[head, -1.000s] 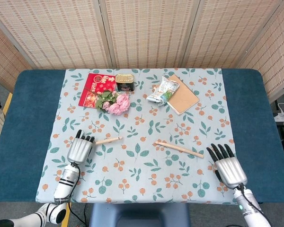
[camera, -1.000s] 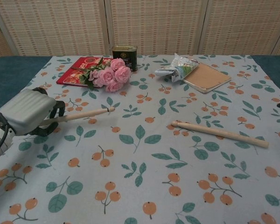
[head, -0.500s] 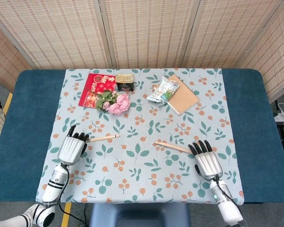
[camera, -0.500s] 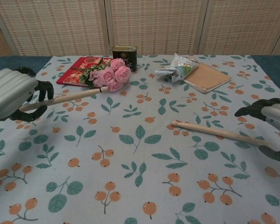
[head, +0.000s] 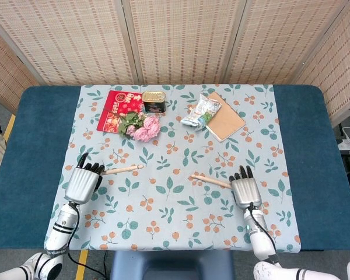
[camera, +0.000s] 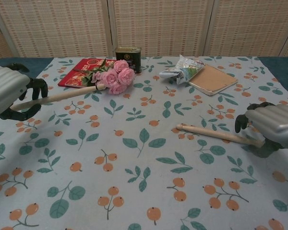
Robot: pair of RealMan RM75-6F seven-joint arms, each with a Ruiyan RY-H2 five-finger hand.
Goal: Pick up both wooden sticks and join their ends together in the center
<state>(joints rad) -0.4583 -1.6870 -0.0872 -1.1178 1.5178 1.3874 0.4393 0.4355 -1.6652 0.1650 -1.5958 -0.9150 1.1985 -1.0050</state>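
My left hand (head: pixel 81 182) (camera: pixel 7 95) holds the left wooden stick (head: pixel 122 170) (camera: pixel 62 95) by its outer end, lifted off the cloth at the left edge. The stick's free tip points right, toward the roses in the chest view. The right wooden stick (head: pixel 212 181) (camera: pixel 212 133) lies on the floral cloth right of centre. My right hand (head: pixel 245 189) (camera: pixel 273 125) covers its right end, fingers curled over the far side and thumb on the near side. That end is hidden under the hand.
At the back of the floral tablecloth (head: pixel 175 204) sit a red booklet (head: pixel 116 108), a tin can (head: pixel 154 101), pink roses (head: pixel 143 127), a snack packet (head: pixel 202 112) and a brown notebook (head: pixel 226 116). Blue table margins flank the cloth.
The left hand has lifted its stick and drawn it left. The right hand has come in from the right and curled its fingers round the right stick's end.
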